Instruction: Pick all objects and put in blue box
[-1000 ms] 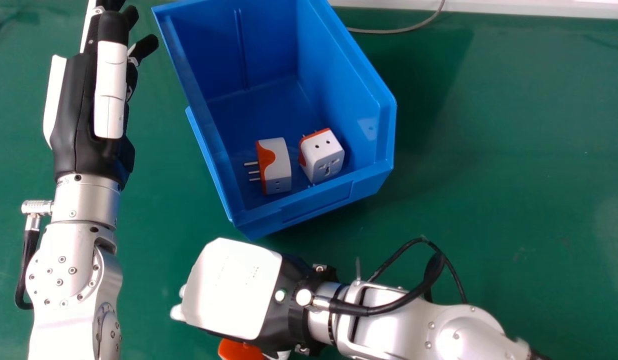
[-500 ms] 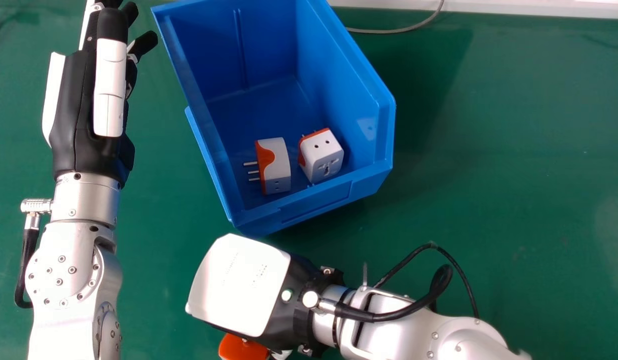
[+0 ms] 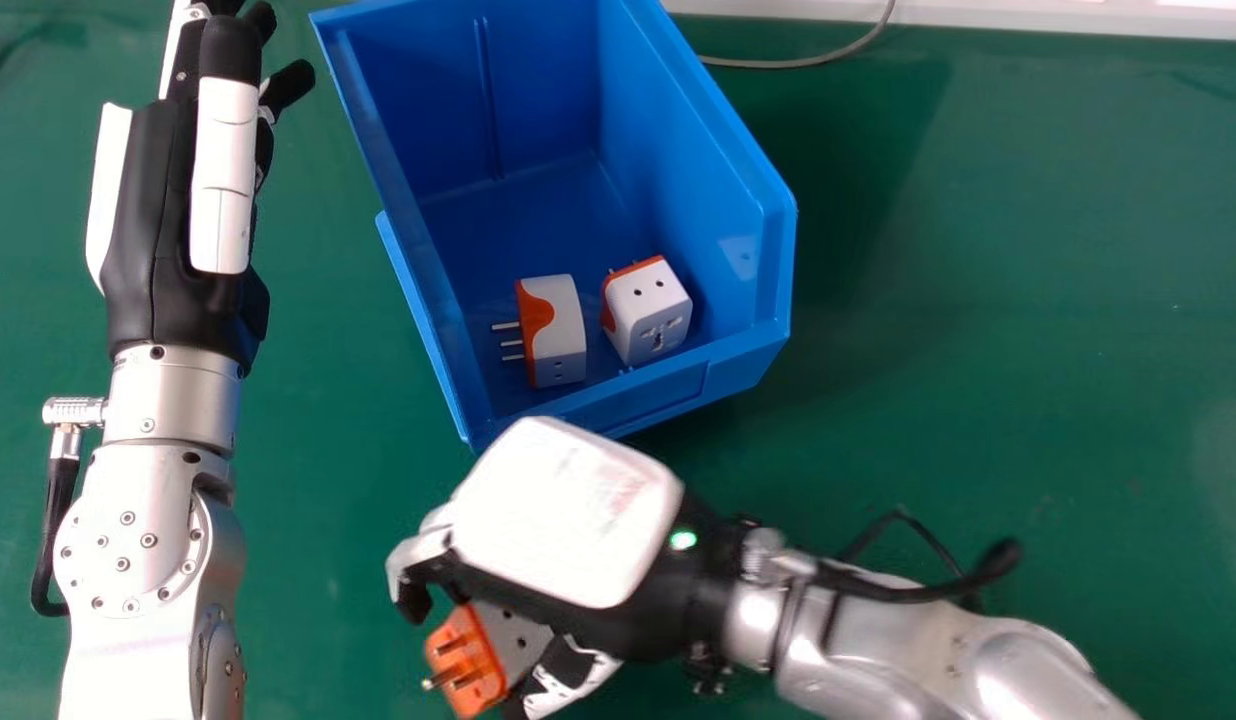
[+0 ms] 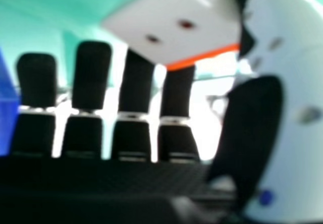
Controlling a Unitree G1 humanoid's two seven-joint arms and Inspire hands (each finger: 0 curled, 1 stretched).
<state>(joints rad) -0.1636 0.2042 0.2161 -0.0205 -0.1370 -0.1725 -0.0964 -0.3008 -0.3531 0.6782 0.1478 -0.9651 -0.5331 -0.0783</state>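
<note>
Green tabletop (image 3: 978,300), open blue box (image 3: 723,368) set at an angle on it, thin grey cable (image 3: 793,63) curving from beside the box toward what seems a white strip (image 3: 1028,16) along the far edge

I'm looking down on a green surface (image 3: 978,400) that is stretching from 9 o'clock round to 3 o'clock. A white strip (image 3: 1028,18) is bordering it between 12 and 2 o'clock, a grey cable (image 3: 808,62) is curving at 1 o'clock, and faint light is glinting at 3 o'clock.
</note>
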